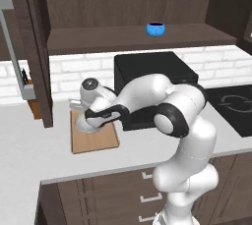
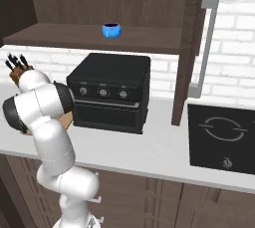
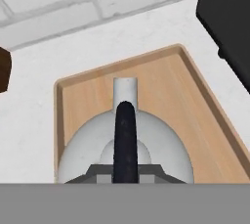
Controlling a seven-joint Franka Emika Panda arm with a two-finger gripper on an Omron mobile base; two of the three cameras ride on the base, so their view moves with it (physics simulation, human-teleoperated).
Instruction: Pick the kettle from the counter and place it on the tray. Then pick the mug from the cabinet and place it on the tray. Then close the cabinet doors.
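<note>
The silver-grey kettle [image 3: 151, 145] sits low over the light-brown tray [image 3: 195, 120], inside its rim, with its spout pointing at the brick wall. I cannot tell whether its base touches the wood. My gripper [image 3: 125, 173] is shut on the kettle's thin black handle, one fingertip on each side. From the left base view the kettle [image 1: 87, 126] shows under my hand at the back of the tray [image 1: 98, 139] on the counter [image 1: 29, 155]. The blue mug [image 1: 155, 29] [image 2: 111, 30] stands on the shelf of the open cabinet [image 1: 123, 40].
A black oven [image 1: 152, 71] [image 2: 109, 92] stands right beside the tray. One open cabinet door [image 1: 37, 47] hangs just left of the tray, another [image 2: 191, 48] right of the oven. A knife block [image 2: 20, 70] stands by the wall; the stovetop [image 2: 221, 132] lies far right.
</note>
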